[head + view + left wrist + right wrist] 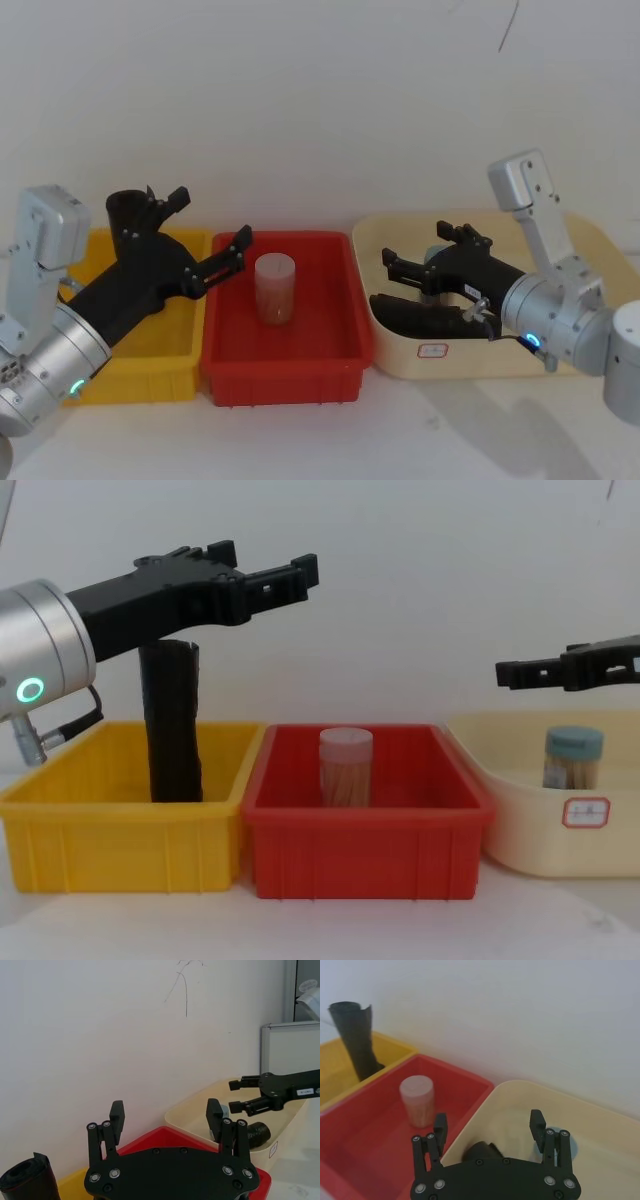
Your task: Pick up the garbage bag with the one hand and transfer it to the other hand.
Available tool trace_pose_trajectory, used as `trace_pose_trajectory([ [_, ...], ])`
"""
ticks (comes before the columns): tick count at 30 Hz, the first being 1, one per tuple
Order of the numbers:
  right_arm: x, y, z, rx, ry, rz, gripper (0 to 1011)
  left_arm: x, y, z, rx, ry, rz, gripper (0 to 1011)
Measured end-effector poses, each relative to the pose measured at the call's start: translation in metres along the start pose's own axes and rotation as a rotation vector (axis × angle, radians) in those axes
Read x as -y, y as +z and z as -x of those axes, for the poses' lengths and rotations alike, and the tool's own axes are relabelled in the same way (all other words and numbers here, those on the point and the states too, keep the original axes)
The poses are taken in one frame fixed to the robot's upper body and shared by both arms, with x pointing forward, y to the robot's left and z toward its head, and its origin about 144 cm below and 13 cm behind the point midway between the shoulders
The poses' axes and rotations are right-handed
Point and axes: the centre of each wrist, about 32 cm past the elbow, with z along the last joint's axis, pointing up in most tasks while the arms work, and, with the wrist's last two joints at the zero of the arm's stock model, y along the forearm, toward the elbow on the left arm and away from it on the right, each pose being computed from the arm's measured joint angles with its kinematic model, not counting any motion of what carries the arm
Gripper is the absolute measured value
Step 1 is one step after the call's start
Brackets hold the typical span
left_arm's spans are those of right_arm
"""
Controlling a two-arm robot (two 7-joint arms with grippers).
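Black garbage bag (171,725) upright beneath the open left end effector (268,573).

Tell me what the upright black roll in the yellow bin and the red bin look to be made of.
The garbage bag roll looks like thin matte plastic film: dull black, with a ragged loose edge at its open top. The red bin appears to be rigid moulded plastic, with an even colour, a slight sheen and a thick rolled rim.

black garbage bag (172,725), yellow bin (120,825)
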Motion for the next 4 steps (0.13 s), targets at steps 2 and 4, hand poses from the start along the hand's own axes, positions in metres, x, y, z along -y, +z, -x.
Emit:
trace_pose_trajectory([
  [2,0.0034,-0.0002,0.0036,0.001,0.010,-0.003,1000,0.0000,0.0000,0.0000,0.000,0.000,0.000,1000],
  [4,0.0054,-0.0003,0.0056,0.001,0.016,-0.004,1001,0.0000,0.0000,0.0000,0.000,0.000,0.000,1001],
])
